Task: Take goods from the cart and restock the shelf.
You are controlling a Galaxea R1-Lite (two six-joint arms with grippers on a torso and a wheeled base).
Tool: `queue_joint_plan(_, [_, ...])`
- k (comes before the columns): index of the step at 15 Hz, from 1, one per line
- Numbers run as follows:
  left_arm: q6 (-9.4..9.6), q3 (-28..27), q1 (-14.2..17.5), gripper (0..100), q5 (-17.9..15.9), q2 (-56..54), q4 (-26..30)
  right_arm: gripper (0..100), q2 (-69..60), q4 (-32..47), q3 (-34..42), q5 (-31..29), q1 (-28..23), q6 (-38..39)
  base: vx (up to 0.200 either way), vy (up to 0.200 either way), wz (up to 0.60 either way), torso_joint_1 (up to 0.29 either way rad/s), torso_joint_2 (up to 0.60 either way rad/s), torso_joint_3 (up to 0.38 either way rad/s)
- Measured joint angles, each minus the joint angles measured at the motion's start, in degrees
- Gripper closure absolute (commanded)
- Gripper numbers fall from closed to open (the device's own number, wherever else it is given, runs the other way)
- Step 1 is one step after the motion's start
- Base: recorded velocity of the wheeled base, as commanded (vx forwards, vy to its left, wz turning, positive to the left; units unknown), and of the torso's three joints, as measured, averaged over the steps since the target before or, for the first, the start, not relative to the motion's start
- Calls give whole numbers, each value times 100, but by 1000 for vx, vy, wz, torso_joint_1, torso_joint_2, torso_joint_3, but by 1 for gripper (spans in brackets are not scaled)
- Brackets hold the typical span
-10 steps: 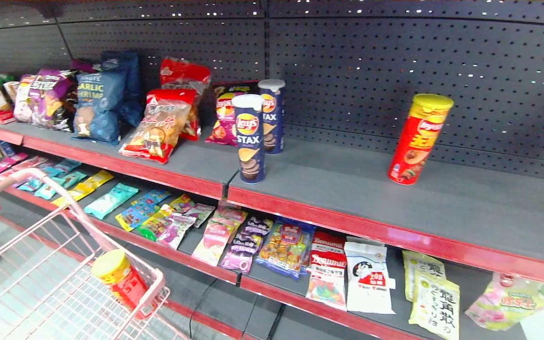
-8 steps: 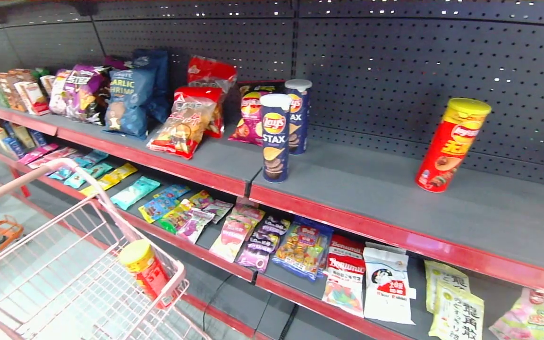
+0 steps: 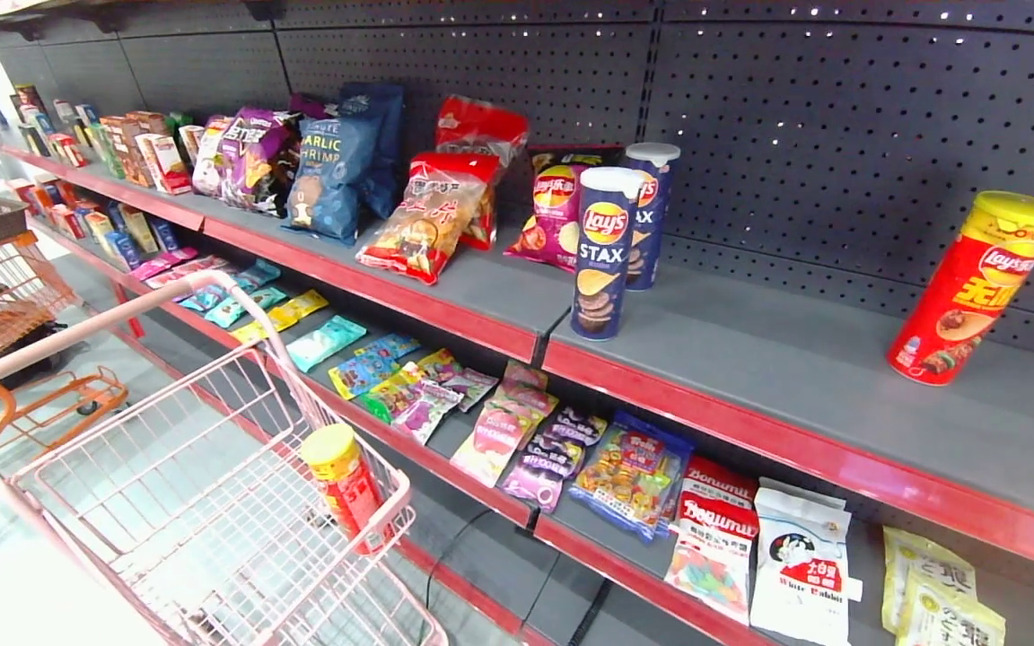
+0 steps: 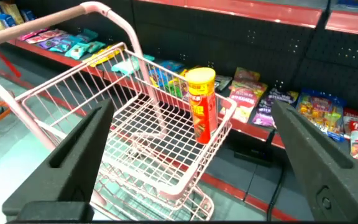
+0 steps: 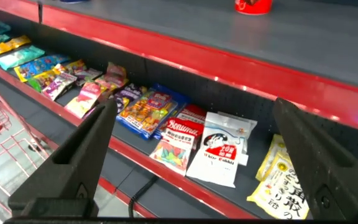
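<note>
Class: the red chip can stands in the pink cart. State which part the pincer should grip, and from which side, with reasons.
Grip the red chip can on its upper body, just under the yellow lid, coming from above on the open inner side of the cart. It stands roughly upright against the wire end wall, which blocks the side facing the shelf. Its round body suits a pinch across it.

Pink cart (image 3: 77, 334), its red yellow-lidded can (image 3: 348, 489), grey red-edged shelf (image 3: 750, 359), dark perforated backboard (image 3: 840, 126).
</note>
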Motion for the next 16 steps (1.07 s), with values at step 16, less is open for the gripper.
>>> queue_joint_plan(16, [0,2,-2,0,2,0,1,0,0,-2,5,0,0,-5,0,0,0,-166,447,280])
